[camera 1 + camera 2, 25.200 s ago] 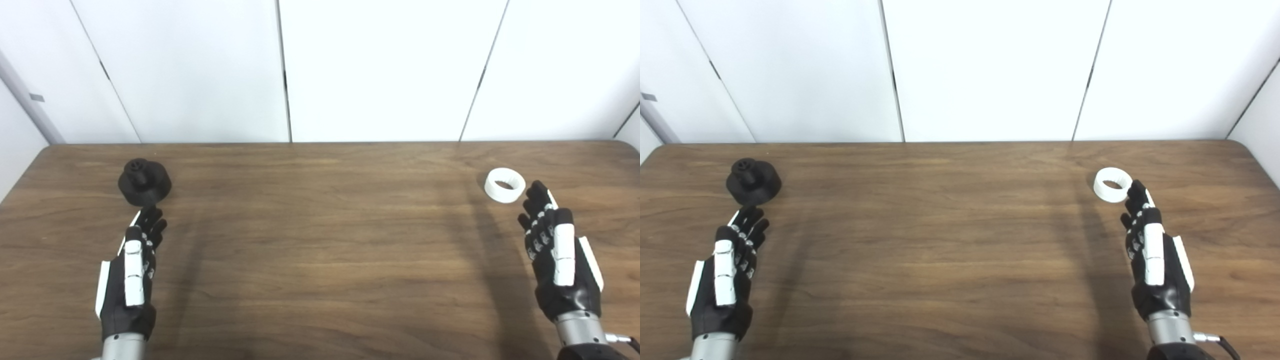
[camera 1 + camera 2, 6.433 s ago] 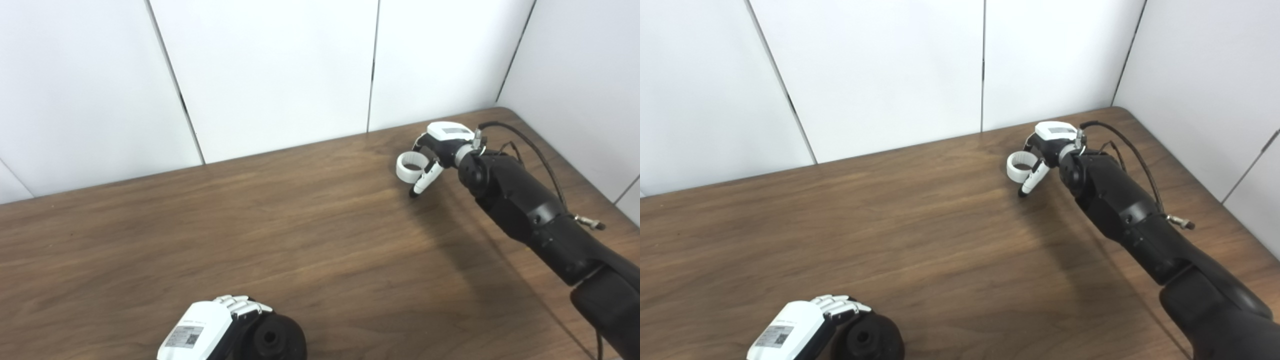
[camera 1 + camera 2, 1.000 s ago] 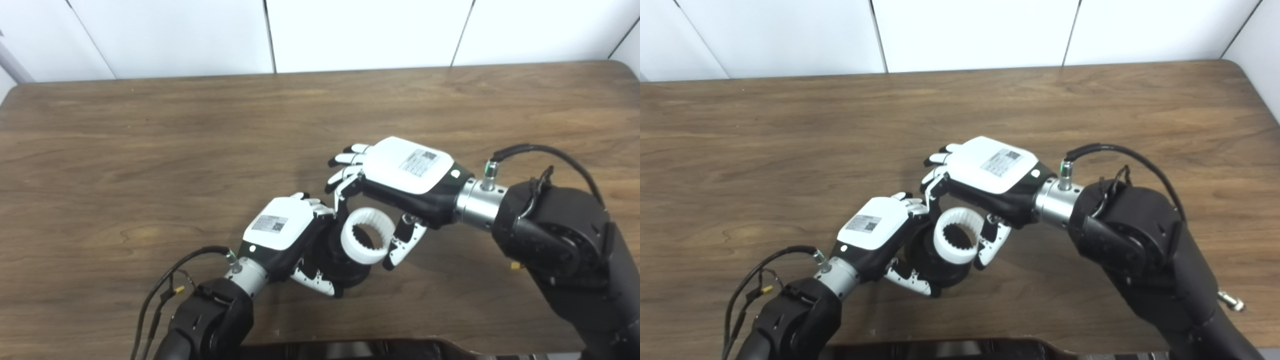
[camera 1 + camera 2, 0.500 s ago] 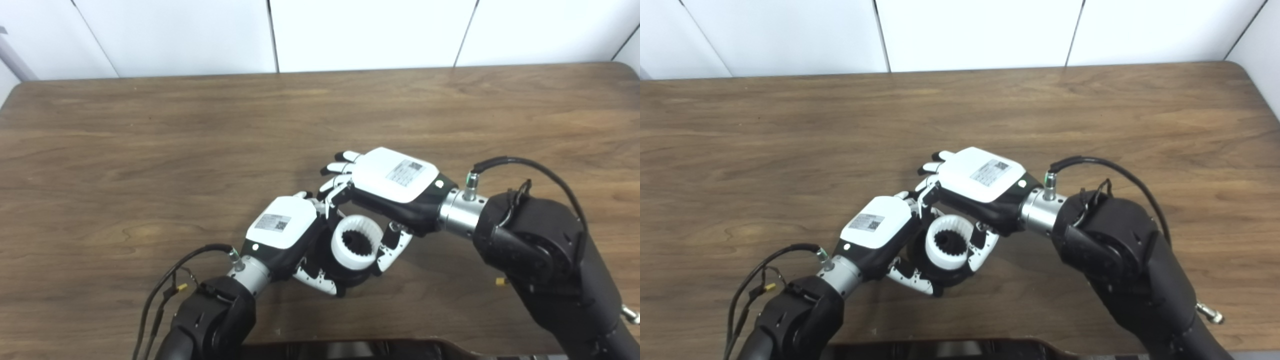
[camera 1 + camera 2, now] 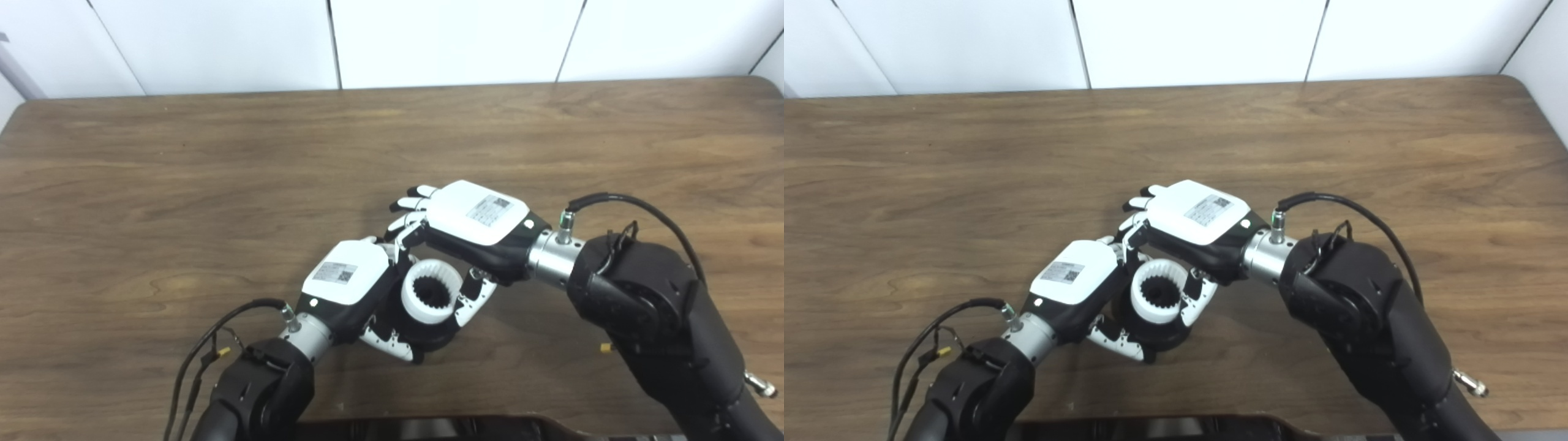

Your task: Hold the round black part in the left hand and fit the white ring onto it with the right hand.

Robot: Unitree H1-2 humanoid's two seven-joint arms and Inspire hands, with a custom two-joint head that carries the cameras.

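White wall panels point(image 5: 453, 37) with dark seams back a brown wood-grain table point(image 5: 153, 184) with rounded far corners. Both arms meet over the near middle of it.

The left hand point(image 5: 352, 285) comes in from the lower left, the white plate on its back, with a small printed label, turned upward. Its fingers are wrapped round the round black part point(image 5: 429, 327) — curled over the far side, with the thumb point(image 5: 386, 343) cupping the part's near edge from below. The part is tilted, its open face turned up and toward the cameras. Whether it rests on the table or is held just above it, the views do not settle.

The white ring point(image 5: 430, 298) sits against the face of the black part, roughly centred on it, with the black rim showing below and to the left of it. The ring's inner wall is toothed, and a dark toothed hub shows through its bore. How far down it is seated cannot be told.

The right hand point(image 5: 1191, 229) reaches in from the right, back plate up, and grasps the ring — one finger point(image 5: 404, 236) bears on its far upper edge and the thumb point(image 5: 473, 301) presses its right side, while the other fingers stretch out above, clear of the ring. Its fingertips lie just beside the left hand's fingers.

A black cable point(image 5: 637, 208) loops from the right wrist to the forearm, and a thinner one point(image 5: 208, 343) trails from the left wrist.
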